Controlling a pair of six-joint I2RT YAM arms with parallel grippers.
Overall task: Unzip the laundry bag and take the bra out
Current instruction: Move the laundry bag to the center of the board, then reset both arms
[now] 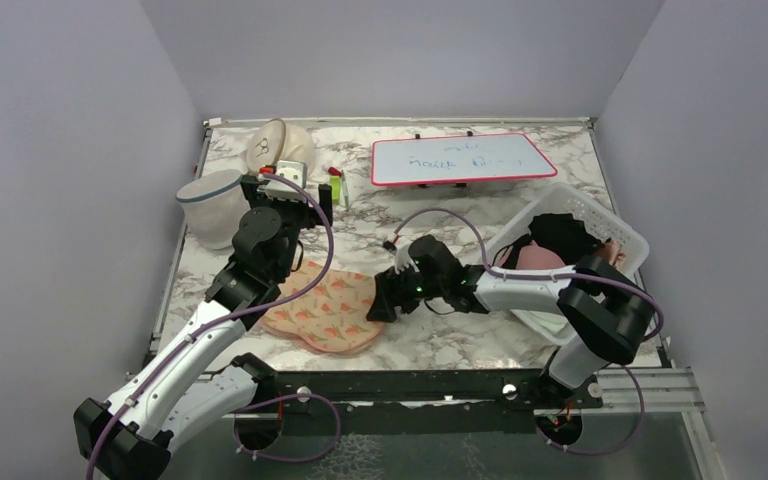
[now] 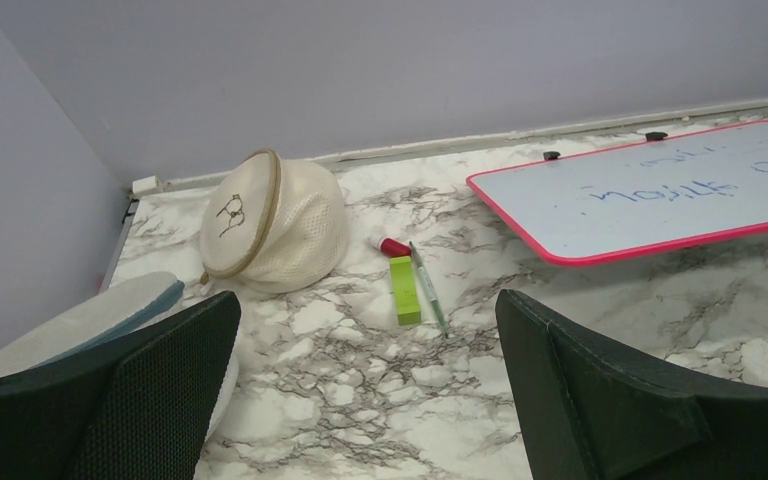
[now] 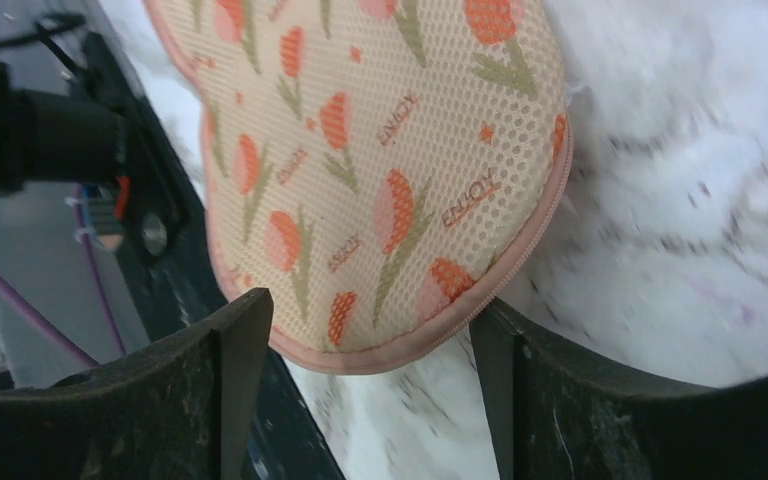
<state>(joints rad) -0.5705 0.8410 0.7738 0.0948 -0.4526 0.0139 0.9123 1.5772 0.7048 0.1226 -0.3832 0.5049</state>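
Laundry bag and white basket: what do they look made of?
The laundry bag looks like fine matte mesh fabric, probably synthetic: a honeycomb weave shows under the flower print, with pink binding along the edge. The white basket looks like rigid moulded plastic, going by its slotted walls.

left pincer [image 2: 365,315] — jaws wide | right pincer [image 3: 368,315] — jaws wide

I work in a robotics lab cell: plain grey-lilac walls [image 1: 400,50] box in my marble-patterned table [image 1: 440,345] left, right and far, a dark mounting rail [image 1: 410,385] runs along its near edge, and a scribbled whiteboard [image 1: 460,158] lies far right.
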